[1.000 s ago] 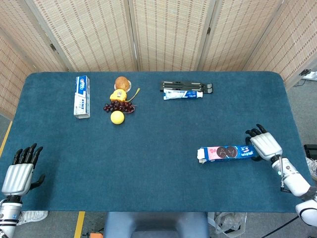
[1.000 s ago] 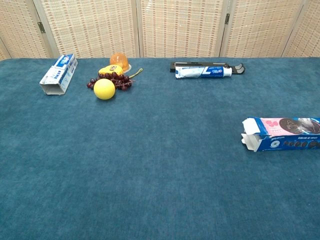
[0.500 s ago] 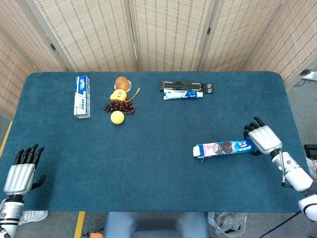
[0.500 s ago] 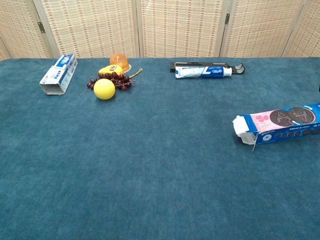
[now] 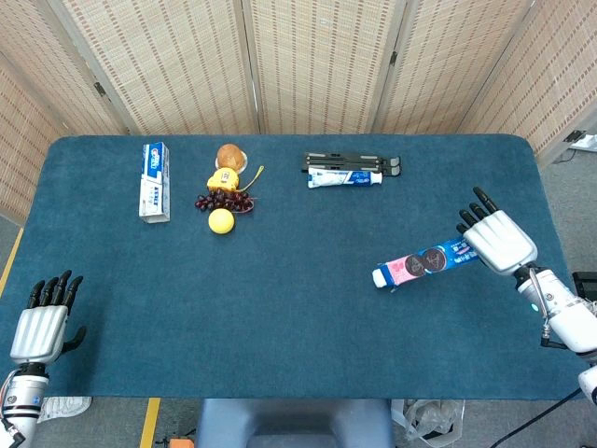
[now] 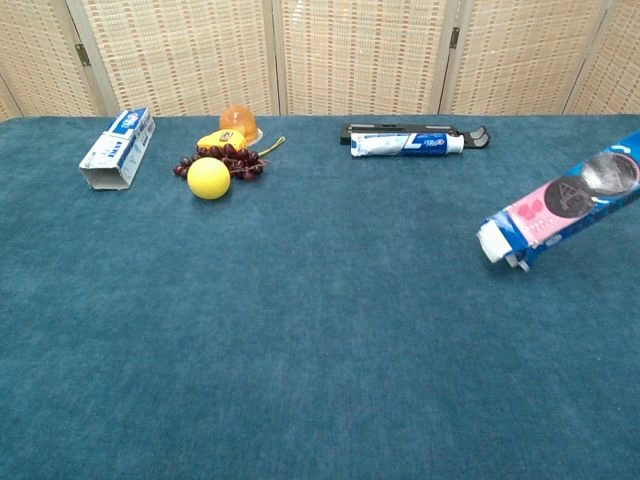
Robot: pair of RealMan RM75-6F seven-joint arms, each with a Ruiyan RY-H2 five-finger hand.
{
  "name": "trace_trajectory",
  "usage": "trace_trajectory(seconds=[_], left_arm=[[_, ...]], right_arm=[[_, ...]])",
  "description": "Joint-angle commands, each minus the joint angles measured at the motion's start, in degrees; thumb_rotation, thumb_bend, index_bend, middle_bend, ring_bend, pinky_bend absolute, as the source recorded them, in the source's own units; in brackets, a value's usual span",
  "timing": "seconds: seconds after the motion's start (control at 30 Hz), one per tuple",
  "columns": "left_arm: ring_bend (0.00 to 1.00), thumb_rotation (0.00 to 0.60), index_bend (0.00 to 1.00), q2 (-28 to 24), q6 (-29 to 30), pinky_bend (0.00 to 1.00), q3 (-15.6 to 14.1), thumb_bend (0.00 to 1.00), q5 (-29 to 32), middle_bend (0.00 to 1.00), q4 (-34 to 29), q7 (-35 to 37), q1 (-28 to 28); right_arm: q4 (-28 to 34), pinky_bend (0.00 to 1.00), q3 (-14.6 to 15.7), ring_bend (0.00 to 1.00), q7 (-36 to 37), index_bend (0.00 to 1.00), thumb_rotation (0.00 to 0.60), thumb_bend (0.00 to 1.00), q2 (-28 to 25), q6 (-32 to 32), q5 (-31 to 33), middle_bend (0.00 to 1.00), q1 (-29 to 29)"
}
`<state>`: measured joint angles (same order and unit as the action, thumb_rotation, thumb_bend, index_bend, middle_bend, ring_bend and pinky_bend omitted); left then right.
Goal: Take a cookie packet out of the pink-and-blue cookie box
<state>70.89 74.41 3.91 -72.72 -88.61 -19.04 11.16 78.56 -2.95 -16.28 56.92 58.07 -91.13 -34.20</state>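
The pink-and-blue cookie box [image 5: 422, 264] [image 6: 562, 212] hangs tilted above the blue table at the right, its open end lower and pointing left. My right hand [image 5: 498, 240] grips its far right end. The chest view cuts the hand off at its right edge. No cookie packet shows outside the box. My left hand [image 5: 40, 320] hovers near the table's front left corner, fingers apart and holding nothing.
At the back stand a toothpaste box [image 5: 154, 181], an orange, grapes and a yellow ball [image 5: 220, 220], a toothpaste tube [image 5: 344, 178] and a black folded stand [image 5: 351, 162]. The blue table cloth [image 5: 280, 308] spans the whole working area.
My right hand has lifted the cookie box off the table and tilted it, open end down to the left. The left hand has barely moved.
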Motion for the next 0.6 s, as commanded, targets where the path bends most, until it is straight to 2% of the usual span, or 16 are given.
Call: trace_trajectory(seconds=[0.03,0.33,0.6], left_arm=[[0.00,0.600,0.00,-0.2,0.2,0.00,0.0,0.36,0.0,0.00,-0.1,0.4,-0.1],[0.00,0.600,0.00,-0.8,0.4,0.00,0.1,0.36,-0.1,0.00,-0.1,2.0,-0.2],[0.00,0.600,0.00,-0.3,-0.6,0.00,0.2,0.36,1.1,0.00,0.1,1.1,0.3]], right_arm=[[6.7,0.00,-3.0,0.21,-6.5,0.55,0.600,0.22,-3.6,1.5,0.8,0.30,-1.2],[15.8,0.00,-5.0,0.22,-16.6,0.56,0.600,0.22,-9.3,0.2,4.6,0.30,-1.6],[20.7,0.00,-6.0,0.22,-17.1,0.56,0.600,0.22,-14.0,3.1,5.3,0.30,0.1]])
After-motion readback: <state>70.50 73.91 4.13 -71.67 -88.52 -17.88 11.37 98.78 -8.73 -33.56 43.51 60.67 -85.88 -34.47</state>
